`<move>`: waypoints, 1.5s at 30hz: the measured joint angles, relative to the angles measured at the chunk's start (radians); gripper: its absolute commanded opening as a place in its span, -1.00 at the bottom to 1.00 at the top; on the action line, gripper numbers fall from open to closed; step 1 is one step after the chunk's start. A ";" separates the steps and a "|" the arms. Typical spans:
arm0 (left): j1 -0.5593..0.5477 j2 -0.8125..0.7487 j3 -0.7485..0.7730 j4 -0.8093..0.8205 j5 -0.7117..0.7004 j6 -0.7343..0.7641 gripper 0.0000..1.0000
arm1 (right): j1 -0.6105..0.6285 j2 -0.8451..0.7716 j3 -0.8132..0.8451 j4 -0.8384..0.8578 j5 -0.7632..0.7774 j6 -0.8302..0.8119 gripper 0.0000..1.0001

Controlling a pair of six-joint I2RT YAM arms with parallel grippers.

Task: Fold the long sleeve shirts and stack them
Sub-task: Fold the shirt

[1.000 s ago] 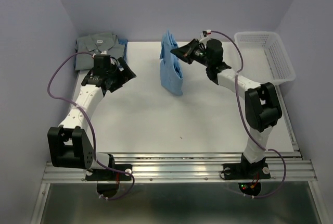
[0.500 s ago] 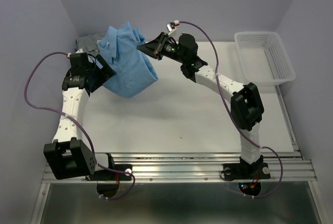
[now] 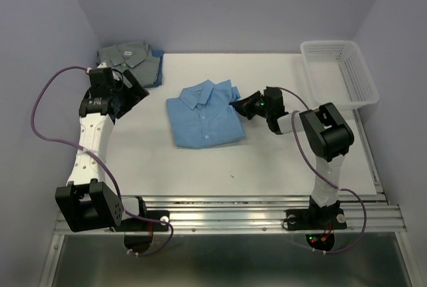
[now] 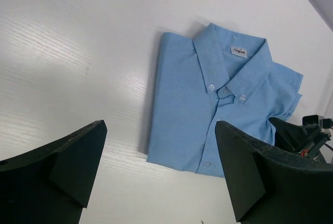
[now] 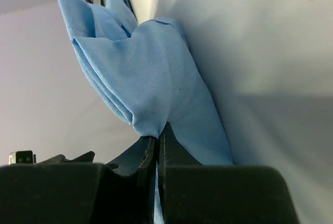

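Blue shirt folded on the desk, the other shirt in the corner.

The blue shirt (image 3: 203,119) lies folded flat in the middle of the desk (image 3: 267,160), with its collar and buttons facing up. The right jaws are clamped on its right edge, by the bunched folds. The left jaws are wide apart and hold nothing, over the desk between the two shirts. The grey-green shirt (image 3: 128,57) lies folded at the far left corner. The blue shirt looks light, soft and floppy, so it would likely sag and come undone if lifted by one edge. Holding two sides, or low under the folds, seems safer. The white basket (image 3: 337,67) sits at the far right, and nothing shows inside it.
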 measured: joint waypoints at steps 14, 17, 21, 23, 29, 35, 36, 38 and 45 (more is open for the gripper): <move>-0.118 0.103 -0.005 0.051 0.013 0.002 0.97 | -0.122 -0.098 -0.113 -0.102 -0.002 -0.176 0.22; -0.149 0.120 -0.020 0.074 0.012 0.004 0.97 | -0.143 -0.173 -0.105 -0.278 0.081 -0.315 0.71; -0.190 0.185 -0.035 0.140 0.024 0.000 0.97 | -0.142 -0.290 -0.030 -0.510 0.221 -0.526 0.77; -0.204 0.243 -0.046 0.200 0.039 -0.002 0.97 | -0.131 -0.316 0.029 -0.581 0.265 -0.620 0.75; -0.217 0.435 -0.043 0.310 0.058 0.010 0.86 | -0.014 -0.234 0.294 -0.733 0.364 -0.863 0.62; -0.232 0.566 -0.010 0.397 0.124 0.040 0.48 | 0.047 -0.109 0.377 -0.810 0.426 -0.960 0.34; -0.241 0.584 0.003 0.412 0.138 0.045 0.40 | 0.046 -0.096 0.385 -0.819 0.432 -0.967 0.31; -0.255 0.615 0.030 0.426 0.151 0.051 0.09 | 0.037 -0.059 0.406 -0.833 0.441 -0.982 0.19; -0.280 0.700 0.102 0.472 0.183 0.068 -0.92 | 0.027 -0.040 0.426 -0.847 0.454 -1.006 -0.93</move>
